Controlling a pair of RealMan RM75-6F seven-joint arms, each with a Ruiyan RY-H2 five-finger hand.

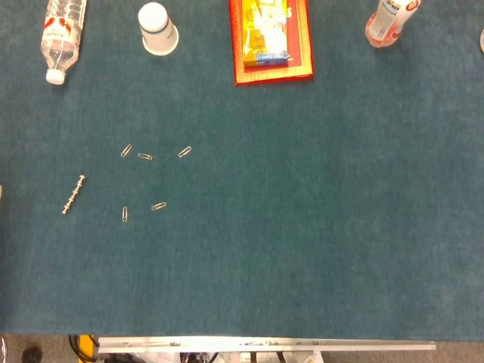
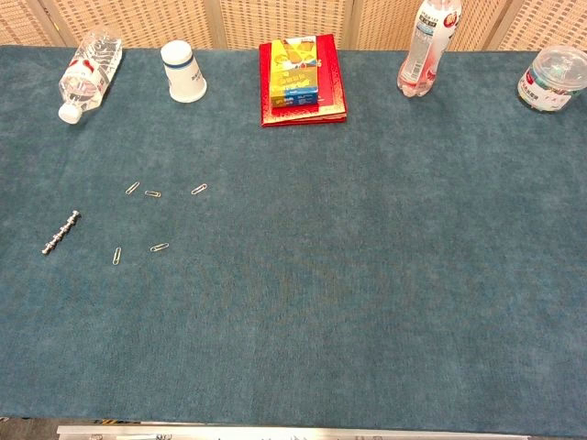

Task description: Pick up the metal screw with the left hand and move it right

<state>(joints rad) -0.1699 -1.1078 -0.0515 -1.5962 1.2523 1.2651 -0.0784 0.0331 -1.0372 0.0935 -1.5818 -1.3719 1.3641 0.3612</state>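
Table (image 2: 367,302): covered in dark teal cloth; all other items are borne on it.

Red box (image 2: 303,105): taken here as the landmark; set at the far edge, near the middle. A smaller yellow and blue pack (image 2: 295,78) is laid on top of it.

Clear water bottle (image 2: 87,73): laid on its side, well to the left of the red box, white cap toward the viewer.

Pink-tinted bottle (image 2: 424,50): placed to the right of the red box, at the far edge; it stands upright.

Lidded clear tub (image 2: 552,81): further right of the red box, past the pink-tinted bottle.

White paper cup (image 2: 183,71): set upside down, between the clear water bottle and the red box.

Metal screw (image 2: 60,232): the task's thing; found well to the left of the red box and nearer the viewer, lying flat on the cloth, slanted, untouched.

Paper clips (image 2: 160,247): scattered loosely between the metal screw and the red box, just right of the screw, none touching it.

Left hand, right hand: the left's fingertips just show at the left edge of the head view, the right is out of view; both are open and held above the table.

Step in hand: judged to be the very start; the approach is not yet begun. The next move is judged to call for the left hand to be brought over the metal screw and a fine pinch closed across its thin shaft, the paper clips being avoided when it is carried right.
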